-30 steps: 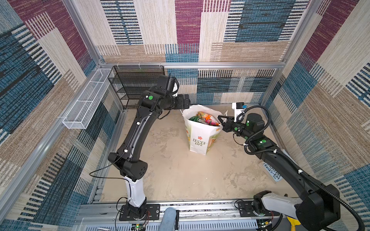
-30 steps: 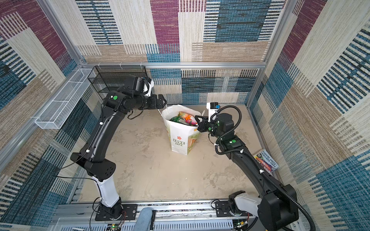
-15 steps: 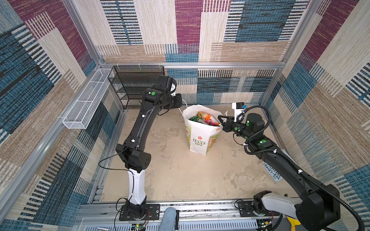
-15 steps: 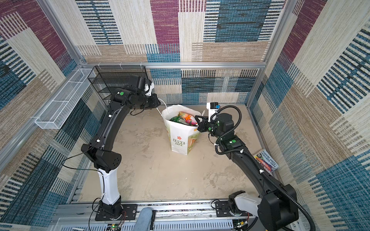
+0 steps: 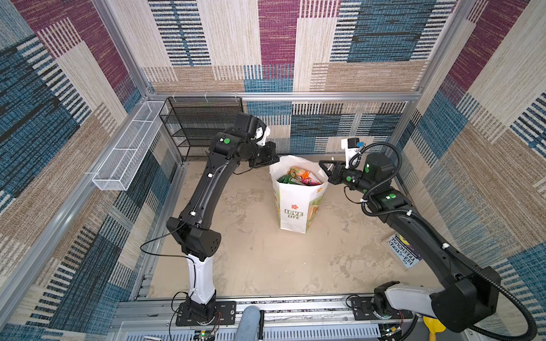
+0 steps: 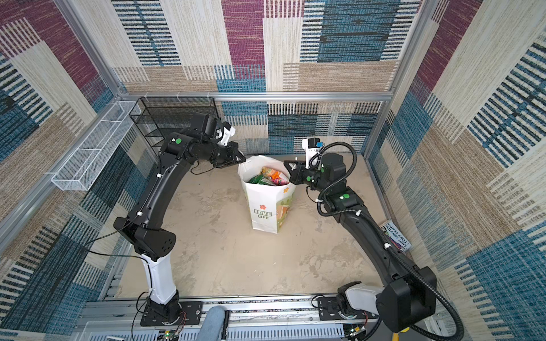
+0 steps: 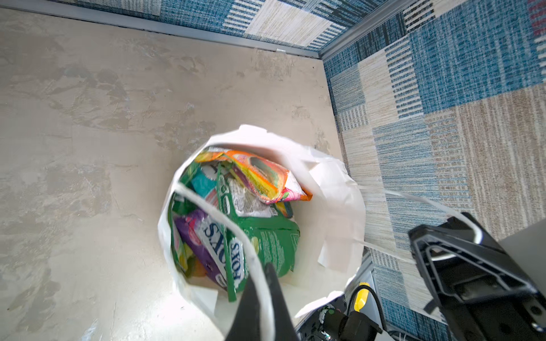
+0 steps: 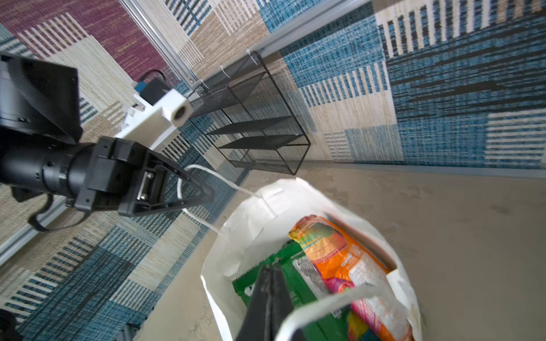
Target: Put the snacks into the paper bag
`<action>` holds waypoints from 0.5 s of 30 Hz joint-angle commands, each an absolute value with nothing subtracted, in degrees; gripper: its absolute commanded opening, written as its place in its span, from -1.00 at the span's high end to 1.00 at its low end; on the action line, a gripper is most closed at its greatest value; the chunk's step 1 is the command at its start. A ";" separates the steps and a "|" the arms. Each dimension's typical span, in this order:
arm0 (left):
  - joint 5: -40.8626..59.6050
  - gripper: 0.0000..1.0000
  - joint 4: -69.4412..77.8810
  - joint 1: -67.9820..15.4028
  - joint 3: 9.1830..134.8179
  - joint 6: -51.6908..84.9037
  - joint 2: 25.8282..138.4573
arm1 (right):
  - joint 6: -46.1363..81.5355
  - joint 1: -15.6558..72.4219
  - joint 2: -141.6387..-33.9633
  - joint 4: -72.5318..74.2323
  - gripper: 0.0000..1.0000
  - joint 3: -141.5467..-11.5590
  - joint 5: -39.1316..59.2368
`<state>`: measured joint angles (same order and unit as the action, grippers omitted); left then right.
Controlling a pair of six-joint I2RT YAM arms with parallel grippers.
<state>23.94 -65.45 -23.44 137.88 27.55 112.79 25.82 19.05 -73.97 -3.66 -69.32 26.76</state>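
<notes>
**Holding both bag handles, snacks sitting inside**

So the tall white paper bag with the red flower and "LOVE LIFE" print stands upright mid-table, mouth open. The glossy snack packets are piled inside it. There's an orange one on top, a green packet under it, and a purple "FOX'S" packet lower down.

The left gripper sits at the bag's back-left rim, jaws pinched together on the thin white left loop handle. The right gripper is at the right rim, jaws likewise closed, clamped on the right loop handle.

A blue-and-white printed magazine lies by the right wall, and a black wire-mesh shelf stands in the back-left corner.
</notes>
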 commanded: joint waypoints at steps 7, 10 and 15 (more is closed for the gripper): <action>22.29 1.00 -56.55 -24.23 129.00 28.98 102.97 | 29.60 19.87 -82.57 -4.96 1.00 -86.86 39.33; 25.15 1.00 -57.89 -22.88 128.23 28.54 104.07 | 29.90 19.88 -84.24 -6.58 1.00 -88.61 39.68; 25.21 1.00 -57.52 -22.63 129.81 28.45 103.63 | 29.82 20.02 -82.72 -5.88 1.00 -86.33 39.06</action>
<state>23.09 -63.66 -22.55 128.84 28.47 104.90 29.04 19.90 -84.05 -13.37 -86.67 37.91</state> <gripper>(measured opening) 0.060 0.051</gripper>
